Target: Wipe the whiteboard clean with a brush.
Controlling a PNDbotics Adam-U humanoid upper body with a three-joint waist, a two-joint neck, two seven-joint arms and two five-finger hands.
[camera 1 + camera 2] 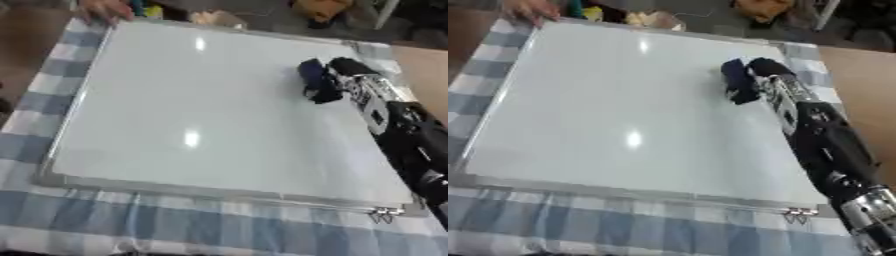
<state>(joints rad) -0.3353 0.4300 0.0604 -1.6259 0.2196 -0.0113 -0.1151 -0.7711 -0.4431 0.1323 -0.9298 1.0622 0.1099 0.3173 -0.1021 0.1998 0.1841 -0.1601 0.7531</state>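
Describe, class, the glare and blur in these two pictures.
Left eye view: two bright glare spots on the whiteboard, one near its far edge, one near its middle. Right eye view: the same two spots; the right hand and the dark brush it holds look soft, edges smeared.

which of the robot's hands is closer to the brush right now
Right. The right hand is on the dark blue brush, upper right of the whiteboard. The left hand is not in view.
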